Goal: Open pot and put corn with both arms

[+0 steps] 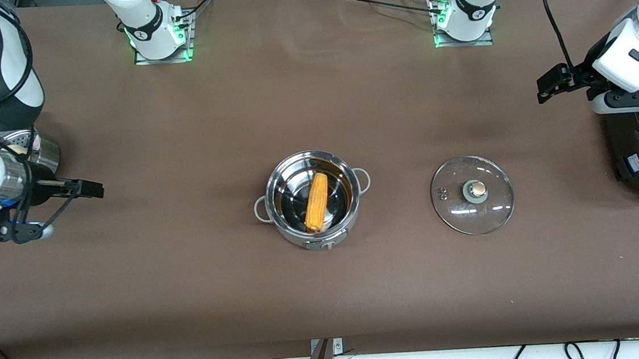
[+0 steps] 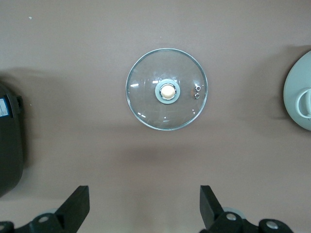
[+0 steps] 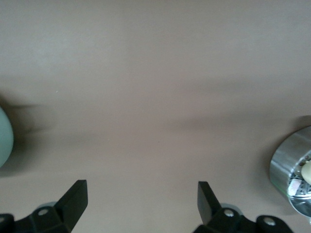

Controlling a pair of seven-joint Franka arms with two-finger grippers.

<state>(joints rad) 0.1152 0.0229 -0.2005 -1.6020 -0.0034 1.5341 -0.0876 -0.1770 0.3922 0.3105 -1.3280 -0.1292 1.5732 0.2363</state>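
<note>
Corn cob [image 1: 316, 201] lies in the open steel pot [image 1: 296, 170]; the fragile, slick glass lid [image 1: 472, 194] lies beside it, best lifted by its knob. Left gripper [image 2: 144, 206] and right gripper [image 3: 142, 201] hang spread, empty.

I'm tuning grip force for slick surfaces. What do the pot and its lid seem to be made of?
The pot looks like polished steel: its walls mirror the corn inside. The lid, flat on the table, seems clear glass with a metal rim; the brown table shows through, and its knob looks pale beige.

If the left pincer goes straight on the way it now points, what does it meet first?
Probably bare table. The open left pincer points down at brown surface short of the glass lid; nothing lies between, though depth is unclear.
</note>
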